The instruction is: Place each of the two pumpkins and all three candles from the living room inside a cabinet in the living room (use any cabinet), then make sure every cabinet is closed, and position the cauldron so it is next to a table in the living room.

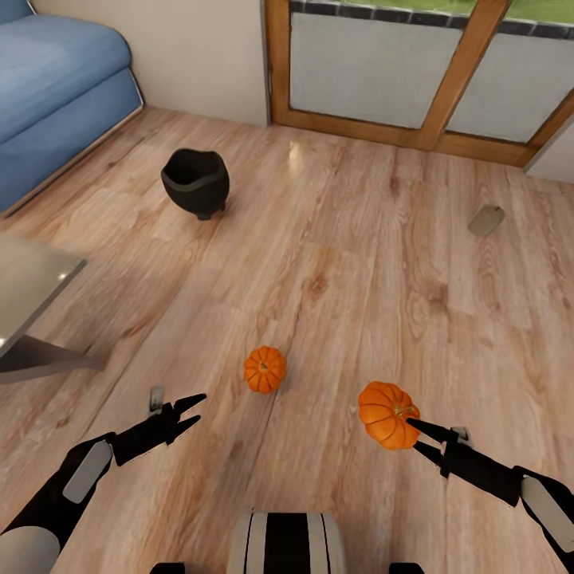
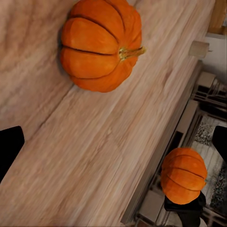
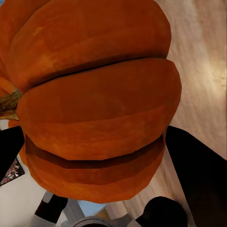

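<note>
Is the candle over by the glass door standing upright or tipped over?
Upright. The candle stands on the wood floor, its round end facing up rather than sideways.

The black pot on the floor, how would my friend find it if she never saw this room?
Start at the blue sofa in the corner. On the wood floor just in front of it stands the cauldron, upright on small feet. It is the one black, round-bellied pot, far bigger than the orange pumpkins nearer the robot.

Blue sofa (image 1: pixel 56 88) sitting far left on wood floor (image 1: pixel 343 271); wood-framed glass door (image 1: pixel 414 72) standing behind.
</note>
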